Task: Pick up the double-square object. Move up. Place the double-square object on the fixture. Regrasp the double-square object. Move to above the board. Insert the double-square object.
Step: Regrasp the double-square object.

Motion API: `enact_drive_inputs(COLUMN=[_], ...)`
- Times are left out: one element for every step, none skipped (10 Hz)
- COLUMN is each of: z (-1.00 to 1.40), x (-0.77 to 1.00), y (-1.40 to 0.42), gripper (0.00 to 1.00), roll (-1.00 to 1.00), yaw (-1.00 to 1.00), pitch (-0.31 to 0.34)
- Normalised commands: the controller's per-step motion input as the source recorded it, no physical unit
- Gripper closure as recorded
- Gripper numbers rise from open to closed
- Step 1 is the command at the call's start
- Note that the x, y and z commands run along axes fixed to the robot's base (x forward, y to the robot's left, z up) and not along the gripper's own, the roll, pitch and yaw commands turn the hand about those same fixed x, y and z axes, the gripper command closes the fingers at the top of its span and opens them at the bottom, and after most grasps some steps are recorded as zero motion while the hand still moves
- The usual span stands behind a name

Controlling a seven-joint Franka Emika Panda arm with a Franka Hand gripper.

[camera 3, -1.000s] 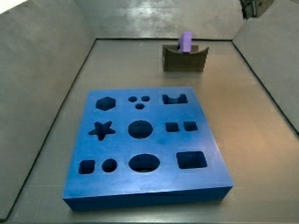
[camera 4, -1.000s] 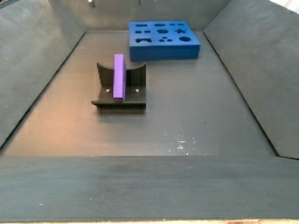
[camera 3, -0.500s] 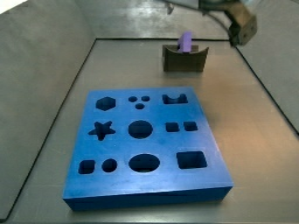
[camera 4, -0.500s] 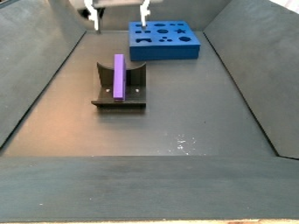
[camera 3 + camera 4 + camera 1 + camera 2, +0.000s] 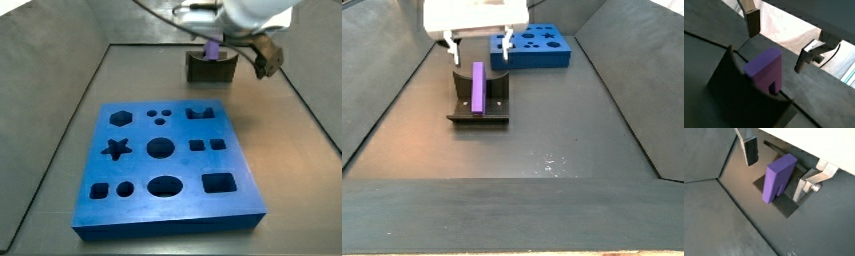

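Observation:
The double-square object (image 5: 477, 88) is a light-purple block lying in the fixture (image 5: 480, 112), one end poking up above it (image 5: 213, 47). Both wrist views show the object (image 5: 765, 67) (image 5: 777, 178) below and between my fingers (image 5: 753, 22) (image 5: 751, 150). My gripper (image 5: 477, 48) (image 5: 238, 48) hangs open just above the far end of the fixture (image 5: 211, 70), its fingers on either side of the object without touching it. In one side view the blue board (image 5: 167, 165) (image 5: 556, 58), with its shaped holes, lies flat on the floor beyond the fixture.
Sloped grey walls (image 5: 389, 90) (image 5: 301, 90) enclose the floor on all sides. Bare grey floor (image 5: 529, 150) stretches from the fixture to the near wall.
My gripper has come down from the top of the side views to just above the fixture. It now straddles the double-square object. Object, fixture and board have not moved.

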Motion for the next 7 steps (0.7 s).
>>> enact_drive_inputs(z=[-0.90, -0.72, -0.59, -0.42, -0.34, -0.20, -0.17], x=[0.11, 0.10, 0.09, 0.07, 0.07, 0.05, 0.01], y=[0.02, 0.01, 0.01, 0.01, 0.01, 0.00, -0.01], gripper=[0.00, 0.00, 0.00, 0.00, 0.00, 0.00, 0.00], roll=[0.07, 0.07, 0.07, 0.06, 0.06, 0.06, 0.06], yaw=[0.02, 0.00, -0.01, -0.01, -0.02, -0.01, -0.02], pitch=[-0.086, -0.074, -0.065, -0.053, -0.047, -0.023, -0.023])
